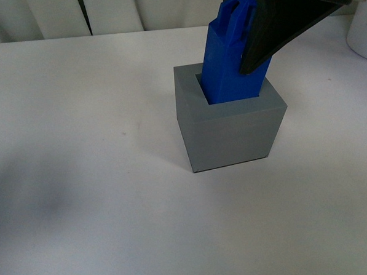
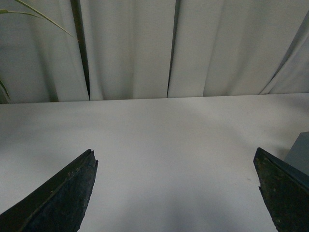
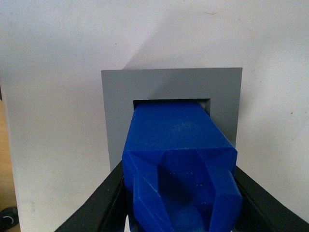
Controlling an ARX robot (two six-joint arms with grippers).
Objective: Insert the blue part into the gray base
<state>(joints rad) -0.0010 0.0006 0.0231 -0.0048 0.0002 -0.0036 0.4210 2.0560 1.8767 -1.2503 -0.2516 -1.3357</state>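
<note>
My right gripper (image 1: 252,47) pinches the blue part (image 1: 232,61) near its top, lower end already in the gray base (image 1: 232,132) recess directly below, long axis near vertical I judge; left gripper (image 2: 175,159) spread, off to the side.

Hidden foot of blue part (image 1: 226,61)

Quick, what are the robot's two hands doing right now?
Left gripper: open, holding nothing.
Right gripper: shut on the blue part, whose bottom sits in the gray base.
</note>
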